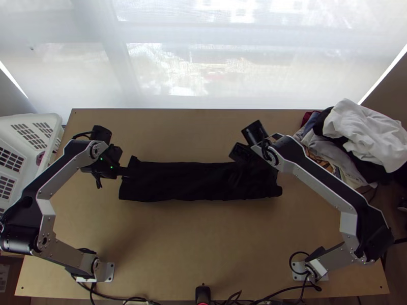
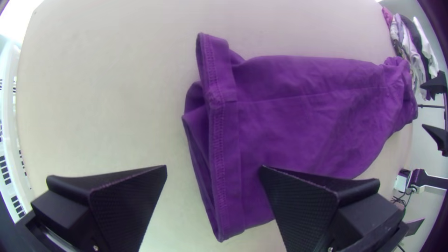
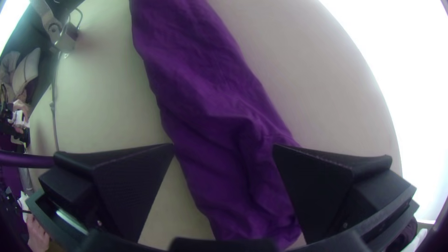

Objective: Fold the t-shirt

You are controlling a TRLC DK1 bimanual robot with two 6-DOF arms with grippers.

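T-shirt (image 1: 198,183) lying as a long narrow strip across the middle of the tabletop (image 1: 203,244), dark in the top view, purple in the wrist views. Stitched hem end (image 2: 217,140) is on the left arm's side, layers parted at the edge; far end rumpled. Left gripper (image 1: 114,180) at the hem end, jaws spread, one over bare tabletop, other over the cloth. Right gripper (image 1: 241,153) over the right part of the strip, jaws spread too, wrinkled cloth showing between them. Neither pinches anything. Clothes pile (image 1: 364,134) at the right, white garment on top; white basket (image 1: 30,119) at the left.
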